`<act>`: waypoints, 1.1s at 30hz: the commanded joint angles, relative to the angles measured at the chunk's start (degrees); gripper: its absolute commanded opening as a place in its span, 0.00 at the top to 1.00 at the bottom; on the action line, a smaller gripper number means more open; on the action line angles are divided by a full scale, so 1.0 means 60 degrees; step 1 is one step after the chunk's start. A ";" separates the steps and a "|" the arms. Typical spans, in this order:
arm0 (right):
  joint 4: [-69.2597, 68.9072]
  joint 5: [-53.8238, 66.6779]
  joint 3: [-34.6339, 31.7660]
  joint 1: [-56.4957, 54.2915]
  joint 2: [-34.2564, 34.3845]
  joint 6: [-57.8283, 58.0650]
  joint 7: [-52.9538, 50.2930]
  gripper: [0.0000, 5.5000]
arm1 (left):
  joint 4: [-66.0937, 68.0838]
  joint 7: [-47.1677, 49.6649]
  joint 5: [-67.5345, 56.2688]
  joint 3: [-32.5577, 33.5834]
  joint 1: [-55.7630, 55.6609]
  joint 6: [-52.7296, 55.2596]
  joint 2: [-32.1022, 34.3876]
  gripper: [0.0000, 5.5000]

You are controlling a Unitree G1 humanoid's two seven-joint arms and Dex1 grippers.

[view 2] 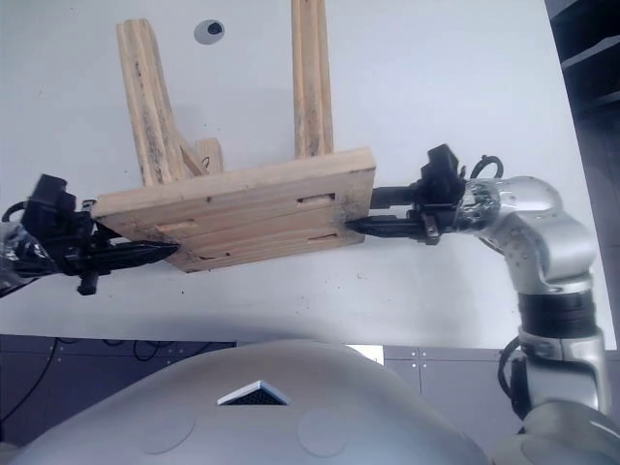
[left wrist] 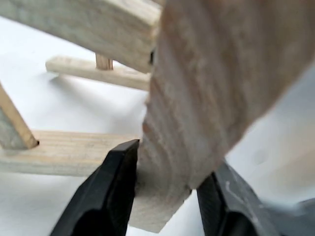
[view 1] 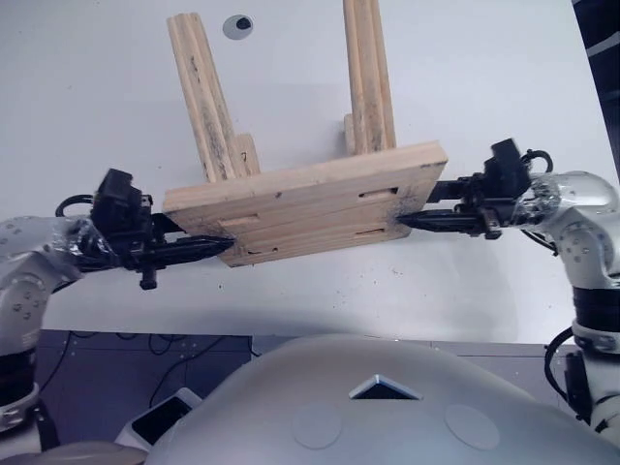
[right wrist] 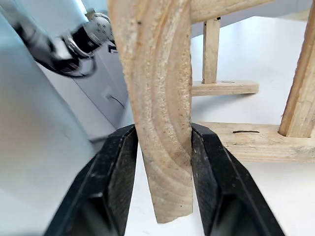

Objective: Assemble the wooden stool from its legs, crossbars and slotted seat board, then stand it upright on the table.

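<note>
The wooden stool is held tipped above the white table [view 1: 484,58], its slotted seat board [view 1: 310,199] facing me and its legs [view 1: 368,73] pointing away across the table. My left gripper [view 1: 208,245] is shut on the seat board's left end, whose end grain [left wrist: 197,113] sits between the black fingers [left wrist: 110,191]. My right gripper [view 1: 417,215] is shut on the board's right end [right wrist: 157,98], one finger [right wrist: 113,182] on each face. Crossbars [right wrist: 224,88] join the legs behind the board.
A small round grey disc [view 1: 237,26] lies on the table beyond the left legs. The table's front edge [view 1: 291,334] runs just below the grippers, and a dark strip [view 1: 601,58] borders the table's far right side.
</note>
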 commanded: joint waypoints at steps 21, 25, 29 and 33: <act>1.3291 -0.2210 0.7326 -1.1633 0.0480 0.3976 0.2949 0.74 | 1.3447 -0.1801 0.1002 -0.7059 -1.3446 0.6258 -0.1961 0.76; 1.4761 -0.2526 0.6454 -1.2091 0.0954 0.2765 0.1692 0.63 | 1.4840 -0.1696 0.2708 -0.6856 -1.3849 0.3776 -0.2692 0.68; 1.5332 -0.3263 0.5446 -1.2421 0.1096 0.1933 0.1030 0.48 | 1.5918 -0.1432 0.3881 -0.6140 -1.4298 0.2443 -0.2727 0.53; 1.5552 -0.3483 0.3589 -1.2578 0.0852 0.1463 0.0069 0.35 | 1.6432 -0.1365 0.4474 -0.4857 -1.4590 0.2132 -0.2365 0.42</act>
